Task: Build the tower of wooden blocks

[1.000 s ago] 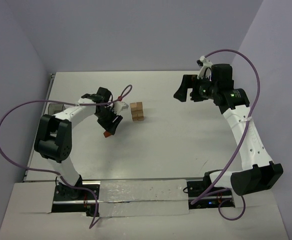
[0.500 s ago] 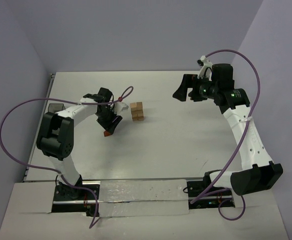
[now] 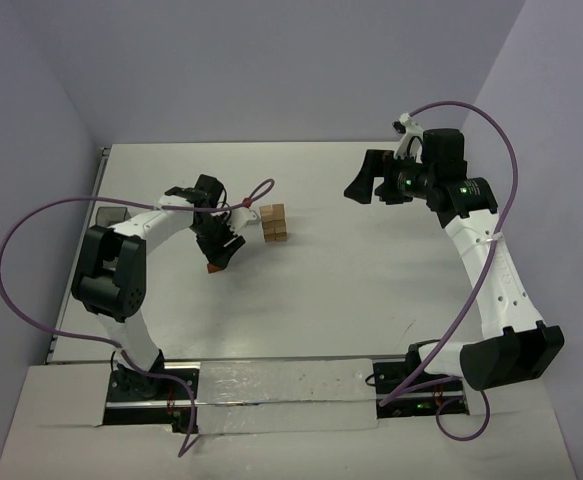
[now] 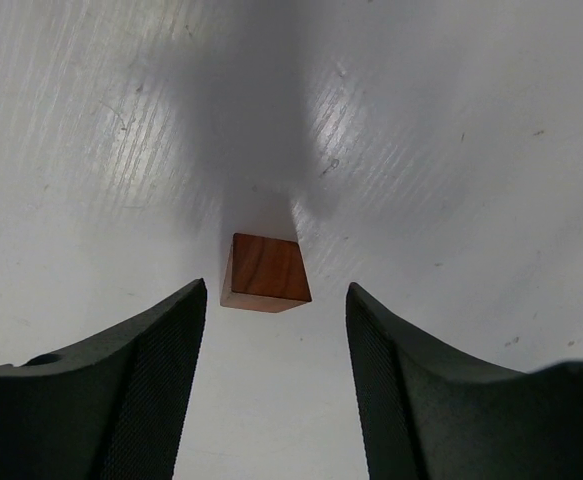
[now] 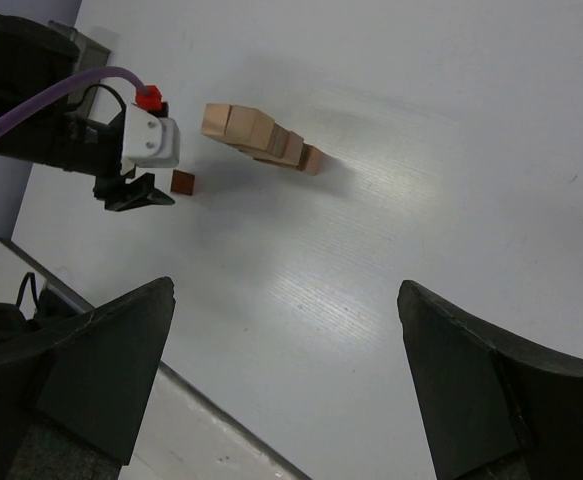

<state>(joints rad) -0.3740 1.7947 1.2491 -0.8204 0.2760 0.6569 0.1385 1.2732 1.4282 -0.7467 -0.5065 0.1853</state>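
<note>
When we look down from the top camera, the left gripper (image 3: 217,257) hangs low over the white table (image 3: 321,300), pointing toward 6 o'clock with its jaws parted. The reddish-brown block (image 3: 212,268) lies on the table right at the fingertips, on their 7 o'clock side. The wood block tower (image 3: 273,222), a short column of light-tan cubes, stands at 2 o'clock of that gripper, near it but apart. The right gripper (image 3: 361,185) hovers at 2 o'clock of the tower, well apart from it, its jaws spread wide with nothing between them.

From the left wrist we see the left fingers (image 4: 161,370) rising from the bottom edge, open. The reddish-brown block lies at 12 o'clock between their tips. It sits flat on the table and touches neither finger, with bare table showing on both sides. A soft shadow lies beyond it at 12 o'clock.

From the right wrist we see the right fingers (image 5: 71,380) at the lower corners, wide apart and holding nothing. The tower stands on the table toward 11 o'clock, its lowest block a shade darker than the cubes above. The reddish-brown block lies at 8 o'clock of the tower, just beside the tips of the left gripper, which reaches in from 10 o'clock.
</note>
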